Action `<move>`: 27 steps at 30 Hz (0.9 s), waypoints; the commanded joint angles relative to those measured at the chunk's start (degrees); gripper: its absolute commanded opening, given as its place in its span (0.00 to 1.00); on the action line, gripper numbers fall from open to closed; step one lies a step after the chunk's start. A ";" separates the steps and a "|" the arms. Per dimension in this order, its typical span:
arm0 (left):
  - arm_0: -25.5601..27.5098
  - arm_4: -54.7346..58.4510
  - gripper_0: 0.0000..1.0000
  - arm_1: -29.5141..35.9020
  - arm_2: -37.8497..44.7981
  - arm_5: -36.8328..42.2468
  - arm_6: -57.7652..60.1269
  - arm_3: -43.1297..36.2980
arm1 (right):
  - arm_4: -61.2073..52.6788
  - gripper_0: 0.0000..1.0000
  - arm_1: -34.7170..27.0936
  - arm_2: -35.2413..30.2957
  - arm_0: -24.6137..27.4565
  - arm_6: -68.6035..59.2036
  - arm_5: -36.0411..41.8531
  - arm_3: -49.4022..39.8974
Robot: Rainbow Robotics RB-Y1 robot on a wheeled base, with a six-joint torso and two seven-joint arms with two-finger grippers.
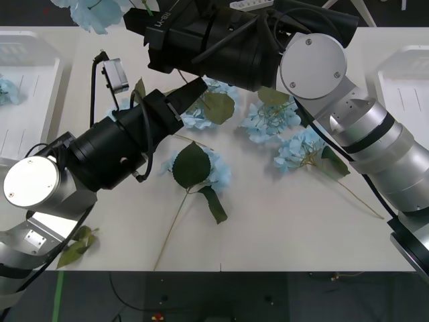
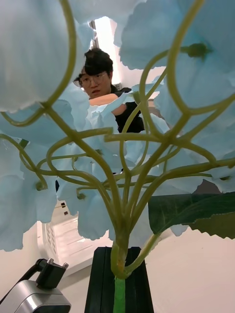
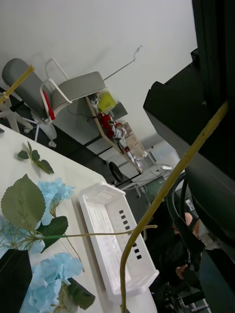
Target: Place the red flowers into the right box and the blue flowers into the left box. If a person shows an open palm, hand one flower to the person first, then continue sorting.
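Note:
My right gripper (image 2: 117, 281) is shut on the stalk of a blue flower (image 2: 122, 146). In the front view that flower (image 1: 90, 13) hangs at the far left, beyond the left box (image 1: 27, 74). The left box holds a bit of blue bloom (image 1: 5, 88). Several more blue flowers (image 1: 201, 168) (image 1: 271, 117) (image 1: 301, 151) lie mid-table. My left gripper (image 1: 191, 94) hovers open over them, under the right arm (image 1: 221, 40). One finger (image 3: 14, 279) shows beside the right box (image 3: 117, 234) (image 1: 402, 80). The red flowers are out of view.
A loose leaf sprig (image 1: 77, 245) lies near the table's front edge, by the left arm's elbow. Another small sprig (image 3: 36, 159) lies farther out on the table. The held flower's yellow-green stalk (image 3: 166, 190) crosses in front of the left wrist. A grey chair (image 3: 73, 90) stands beyond the table.

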 commanded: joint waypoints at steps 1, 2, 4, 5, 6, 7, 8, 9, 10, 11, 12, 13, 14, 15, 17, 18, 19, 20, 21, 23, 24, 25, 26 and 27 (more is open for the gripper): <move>-5.33 -1.24 1.00 -1.72 -1.85 -2.26 1.95 1.18 | 0.39 0.00 1.03 0.32 -0.33 2.04 -0.59 -0.92; -6.47 -1.50 1.00 -1.98 -1.94 -2.34 1.86 2.50 | 0.39 0.00 1.03 0.32 -0.25 2.04 -0.59 -0.92; -7.79 -1.77 1.00 -2.42 -2.11 -2.34 1.78 4.25 | 0.39 0.00 1.03 0.32 -0.25 2.04 -0.59 -0.92; -8.23 -1.86 1.00 -2.60 -2.20 -2.34 1.78 5.05 | 0.39 0.00 1.03 0.32 -0.33 2.04 -0.59 -0.92; -8.49 -1.86 1.00 -2.86 -2.20 -2.34 1.69 5.48 | 0.39 0.00 1.03 0.32 -0.33 2.13 -0.59 -0.92; -8.93 -2.12 1.00 -3.21 -2.20 -2.34 1.60 6.36 | 0.39 0.00 1.03 0.32 -0.33 2.13 -0.59 -0.92; -9.20 -2.12 1.00 -3.30 -2.20 -2.34 1.60 6.80 | 0.39 0.00 1.03 0.32 -0.25 2.13 -0.59 -0.92; -9.46 -2.12 1.00 -3.48 -2.11 -2.43 1.60 7.07 | 0.39 0.00 1.03 0.32 -0.33 2.13 -0.59 -0.92; -9.99 -2.12 1.00 -3.57 -2.20 -2.43 1.60 7.68 | 0.39 0.00 1.12 0.32 -0.33 2.13 -0.59 -0.92; -10.43 -2.12 1.00 -3.74 -2.20 -2.34 1.60 8.03 | 0.39 0.00 1.03 0.32 -0.33 2.13 -0.59 -0.92; -10.87 -2.12 1.00 -3.83 -2.29 -2.43 1.60 8.30 | 0.39 0.00 1.03 0.32 -0.25 2.13 -0.59 -0.92; -11.22 -2.03 1.00 -4.01 -2.29 -2.43 1.69 8.65 | 0.39 0.00 1.03 0.32 -0.33 2.13 -0.59 -0.92; -11.22 -1.94 1.00 -4.01 -2.29 -2.43 1.69 8.65 | 0.39 0.00 1.03 0.32 -0.33 2.22 -0.59 -0.92; -11.22 -1.59 1.00 -4.01 -2.29 -2.61 1.69 8.65 | 0.39 0.00 1.03 0.32 -0.25 2.13 -0.59 -0.92; -11.31 -1.33 1.00 -4.01 -2.29 -2.61 1.69 8.74 | 0.39 0.00 1.03 0.32 -0.33 2.22 -0.59 -0.92; -11.31 -1.33 1.00 -4.01 -2.29 -2.61 1.60 8.65 | 0.39 0.00 1.03 0.32 -0.25 2.22 -0.59 -0.92; -11.31 -1.33 0.92 -4.01 -2.38 -2.61 1.60 8.65 | 0.39 0.00 1.03 0.32 -0.33 2.13 -0.59 -0.92; -11.22 -1.33 0.79 -4.01 -2.29 -2.61 1.60 8.65 | 0.39 0.00 1.03 0.32 -0.25 2.13 -0.59 -0.92; -11.31 -1.33 0.53 -4.01 -2.29 -2.61 1.60 8.65 | 0.39 0.00 1.03 0.32 -0.33 2.13 -0.59 -0.92; -11.31 -0.62 0.12 -4.01 -2.29 -2.61 1.60 8.65 | 0.39 0.00 1.03 0.32 -0.25 2.13 -0.59 -0.92; -11.22 -0.19 0.00 -4.01 -2.29 -2.78 1.60 8.74 | 0.39 0.00 1.03 0.32 -0.25 2.13 -0.59 -0.92; -11.31 0.17 0.00 -4.01 -2.29 -2.78 1.60 8.65 | 0.39 0.00 1.03 0.32 -0.33 2.22 -0.59 -0.92; -11.31 0.34 0.00 -4.01 -2.29 -2.87 1.51 8.65 | 0.39 0.00 1.03 0.32 -0.33 2.13 -0.59 -0.92; -11.31 0.34 0.00 -4.01 -2.29 -2.96 1.51 8.65 | 0.39 0.00 1.03 0.32 -0.33 2.13 -0.59 -0.92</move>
